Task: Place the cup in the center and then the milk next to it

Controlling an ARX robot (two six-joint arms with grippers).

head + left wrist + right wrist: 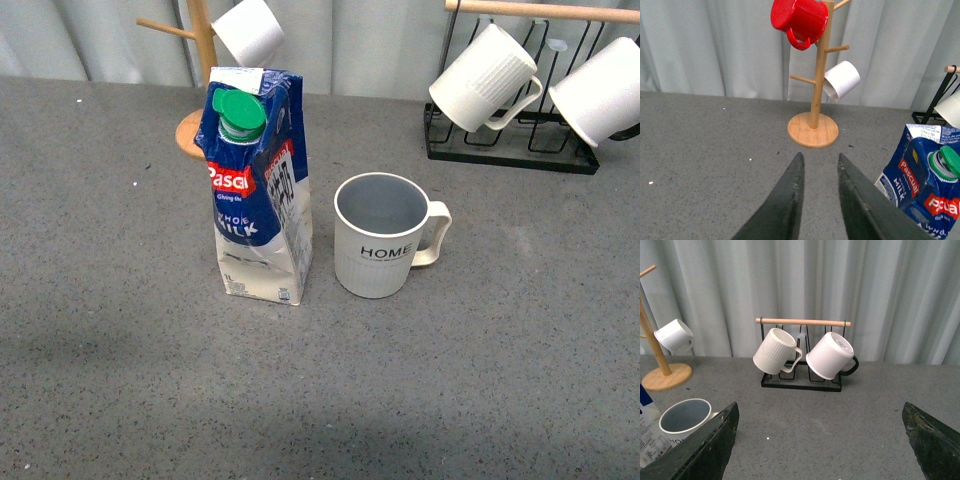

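The milk (258, 190), a tall blue-and-cream gable-top carton with a green cap, stands upright mid-table, just left of the cup (384, 236), a cream ribbed mug lettered "HOME", handle to the right. Only the left wrist view shows a red mug (799, 19) on the wooden mug tree (815, 100). The left gripper (818, 167) is narrowly parted and empty; the right gripper (820, 417) gapes wide, holding nothing.
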